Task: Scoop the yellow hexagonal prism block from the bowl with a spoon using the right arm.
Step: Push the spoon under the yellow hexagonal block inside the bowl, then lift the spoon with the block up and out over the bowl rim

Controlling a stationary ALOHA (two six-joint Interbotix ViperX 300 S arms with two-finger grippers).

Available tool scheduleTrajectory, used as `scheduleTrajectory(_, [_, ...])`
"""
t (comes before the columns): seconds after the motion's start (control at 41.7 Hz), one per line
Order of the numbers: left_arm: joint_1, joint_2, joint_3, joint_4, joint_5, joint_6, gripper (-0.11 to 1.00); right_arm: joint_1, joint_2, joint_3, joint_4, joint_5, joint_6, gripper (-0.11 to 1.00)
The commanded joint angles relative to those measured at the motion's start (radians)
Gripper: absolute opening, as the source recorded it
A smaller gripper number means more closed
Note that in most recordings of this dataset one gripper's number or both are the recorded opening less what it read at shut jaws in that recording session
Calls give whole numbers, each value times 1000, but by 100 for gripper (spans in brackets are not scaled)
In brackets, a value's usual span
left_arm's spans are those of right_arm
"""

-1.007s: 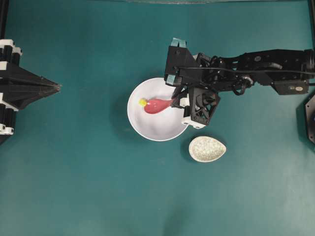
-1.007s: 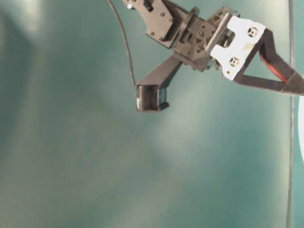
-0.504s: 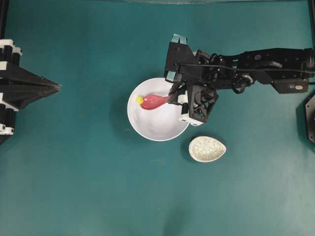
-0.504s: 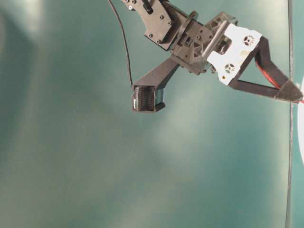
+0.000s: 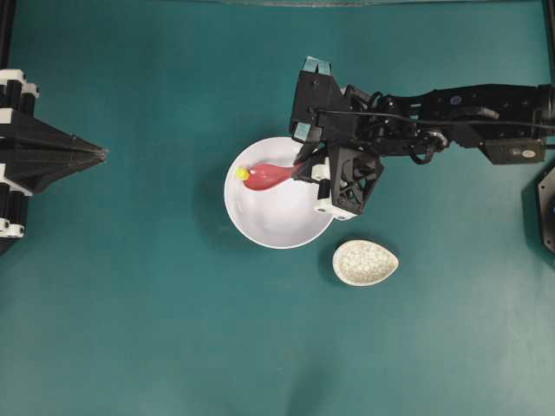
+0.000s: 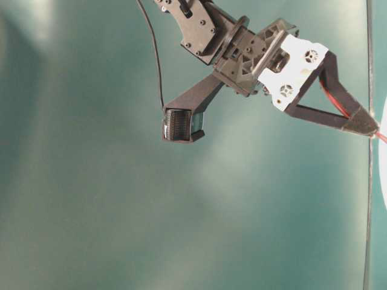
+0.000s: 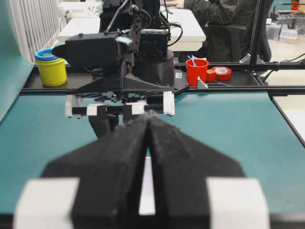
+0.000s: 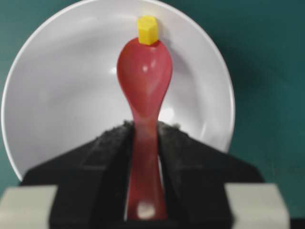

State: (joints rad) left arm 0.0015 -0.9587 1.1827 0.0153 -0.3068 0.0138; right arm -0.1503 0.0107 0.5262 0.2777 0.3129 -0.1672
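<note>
1. Gripping the spoon (image 8: 144, 95) by its handle, the right claw (image 8: 143, 143) has its two black fingers (image 8: 107, 148) pressed against both sides of the pink-red handle.
2. In the overhead view the right arm (image 5: 451, 121) reaches in from the right side, and the spoon (image 5: 264, 176) points to the left over the bowl (image 5: 277, 217).
3. The yellow hexagonal prism block (image 8: 147, 29) sits inside the bowl (image 8: 57, 95), touching the tip of the spoon's scoop, close to the bowl's wall.
4. From above, the block (image 5: 242, 173) is at the upper left part of the bowl, just left of the scoop; it is not in the scoop.
5. The bowl stands on the green counter (image 5: 130, 303), near the middle of the scene.
6. A small speckled dish (image 5: 365, 263) lies on the counter just to the lower right of the bowl, not touching it.
7. The left claw (image 5: 100, 153) is at the left edge, well apart from the bowl; its fingers (image 7: 121, 143) are pressed together with nothing between them.
8. In the table-level view the right claw (image 6: 369, 128) points down to the right, with a thin line of red at its tip.
</note>
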Motion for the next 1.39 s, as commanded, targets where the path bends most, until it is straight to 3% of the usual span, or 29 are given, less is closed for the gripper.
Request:
scheduleTrajectory(0.0, [0, 8, -17, 3, -5, 0, 0, -2, -37, -21, 0, -12, -2, 24])
scheduleTrajectory(0.959, [0, 8, -18, 3, 2, 0, 0, -2, -95, -2, 0, -58, -2, 24])
scheduleTrajectory(1.367, [0, 8, -18, 3, 6, 0, 0, 0, -238, 32, -11, -176, -17, 24])
